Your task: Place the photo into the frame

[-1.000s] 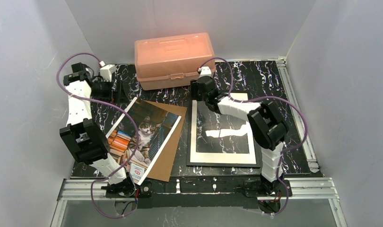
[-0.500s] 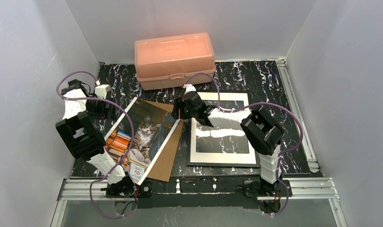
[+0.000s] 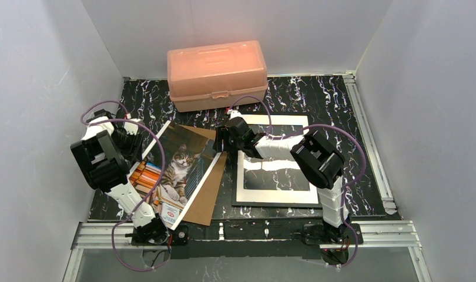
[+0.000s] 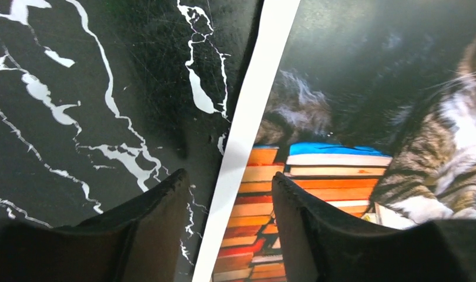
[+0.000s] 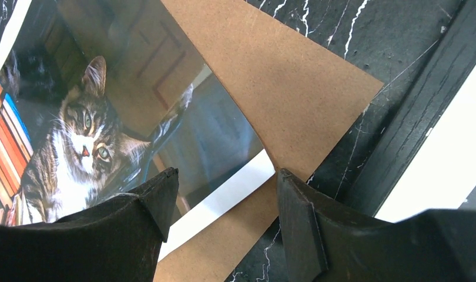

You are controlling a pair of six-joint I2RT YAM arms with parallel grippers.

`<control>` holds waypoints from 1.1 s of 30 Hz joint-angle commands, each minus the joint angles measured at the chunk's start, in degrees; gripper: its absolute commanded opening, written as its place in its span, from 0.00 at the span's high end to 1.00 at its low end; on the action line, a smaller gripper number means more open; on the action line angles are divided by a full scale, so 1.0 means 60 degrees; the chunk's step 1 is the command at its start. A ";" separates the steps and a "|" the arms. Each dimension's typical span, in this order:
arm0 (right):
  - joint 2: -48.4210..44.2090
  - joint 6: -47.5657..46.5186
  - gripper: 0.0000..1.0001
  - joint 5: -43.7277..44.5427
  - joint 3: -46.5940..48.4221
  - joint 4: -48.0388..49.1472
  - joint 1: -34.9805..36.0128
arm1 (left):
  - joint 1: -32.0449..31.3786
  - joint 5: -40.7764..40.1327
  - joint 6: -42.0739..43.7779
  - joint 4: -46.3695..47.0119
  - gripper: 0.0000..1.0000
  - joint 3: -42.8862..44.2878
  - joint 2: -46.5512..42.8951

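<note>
The photo [image 3: 177,167], a cat beside orange-red books, lies face up and askew at the left, on a brown backing board [image 3: 209,194]. The black frame [image 3: 277,207] lies flat at the right with a white mat [image 3: 277,197] inside it. My left gripper [image 3: 134,150] is low at the photo's left edge. In the left wrist view this gripper [image 4: 230,176] is open and straddles the photo's [image 4: 341,170] white border. My right gripper [image 3: 220,144] is at the photo's right edge. It [image 5: 227,173] is open over the white border and the board [image 5: 282,76], with the frame [image 5: 412,117] beside it.
A peach plastic box [image 3: 217,66] stands at the back, behind the photo and the frame. White walls close in the black marbled table [image 3: 318,100] on three sides. Metal rails [image 3: 371,153] run along the right and near edges.
My right gripper has swung left from over the frame to the photo's right edge and opened wider. My left gripper has come down to the photo's left edge, its jaws narrowing.
</note>
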 commanded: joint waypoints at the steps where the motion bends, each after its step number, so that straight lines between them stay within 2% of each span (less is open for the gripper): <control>1: 0.0232 0.0258 0.30 -0.0201 0.0187 0.0328 -0.0086 | 0.0056 -0.0268 0.0052 0.0282 0.51 -0.0288 0.0157; 8: 0.0322 0.0831 0.30 -0.0440 0.0016 0.0742 -0.0202 | 0.0056 -0.0118 0.0021 0.0317 0.63 -0.0423 0.0653; 15: 0.0385 0.3083 0.32 -0.1688 -0.0867 0.3041 -0.0645 | 0.0000 0.0001 0.0146 0.0343 0.71 -0.0585 0.0835; 20: 0.0650 0.3963 0.34 -0.2503 -0.0798 0.4129 -0.0693 | -0.0098 0.0037 0.0142 0.0357 0.75 -0.0609 0.0876; 26: 0.0884 0.4789 0.42 -0.3019 -0.0969 0.5001 -0.0662 | -0.0187 0.0089 0.0154 0.0360 0.77 -0.0651 0.0823; 31: 0.0757 0.4426 0.49 -0.2850 -0.0933 0.4367 -0.0585 | -0.0226 0.0203 0.0140 0.0245 0.78 -0.0646 0.0731; 33: 0.0749 0.4270 0.57 -0.2779 -0.0813 0.4031 -0.0589 | -0.0236 0.0290 0.0114 0.0141 0.79 -0.0610 0.0649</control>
